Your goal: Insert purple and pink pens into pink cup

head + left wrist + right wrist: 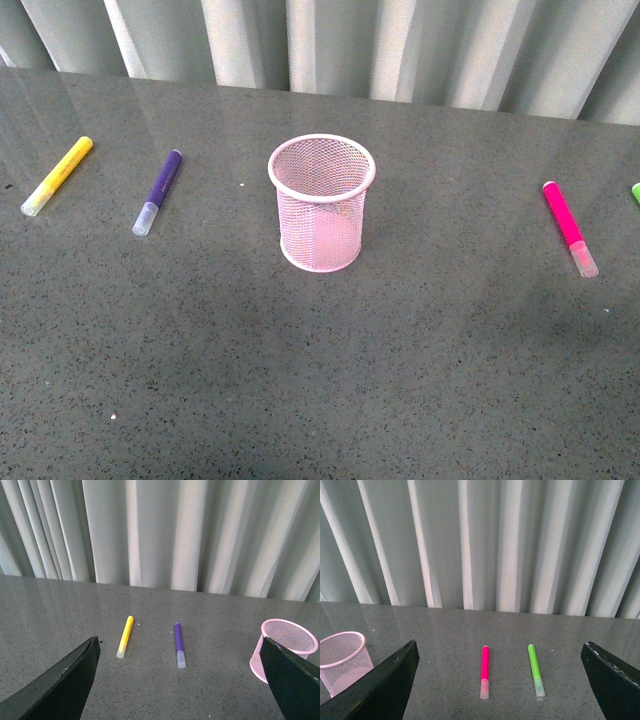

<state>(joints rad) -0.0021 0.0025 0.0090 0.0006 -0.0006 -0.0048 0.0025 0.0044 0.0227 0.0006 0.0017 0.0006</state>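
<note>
The pink cup (321, 203) stands upright mid-table, a pale pink mesh cylinder with nothing in it that I can see. A purple pen (159, 191) lies flat to its left, pale cap toward me. Far right lies the pink pen (569, 227), cap also toward me. Neither arm shows in the front view. In the left wrist view my left gripper (180, 680) is open, held back from the purple pen (178, 644), with the cup (287, 647) partly behind one finger. In the right wrist view my right gripper (500, 682) is open, short of the pink pen (484, 677); the cup (344, 660) is off to one side.
A yellow marker (58, 175) lies left of the purple pen, also seen as the yellow marker (125, 636). A green marker (536, 676) lies beside the pink pen, its tip at the front view's right edge (636, 192). Pale curtains (320, 45) hang behind the dark grey table (320, 380).
</note>
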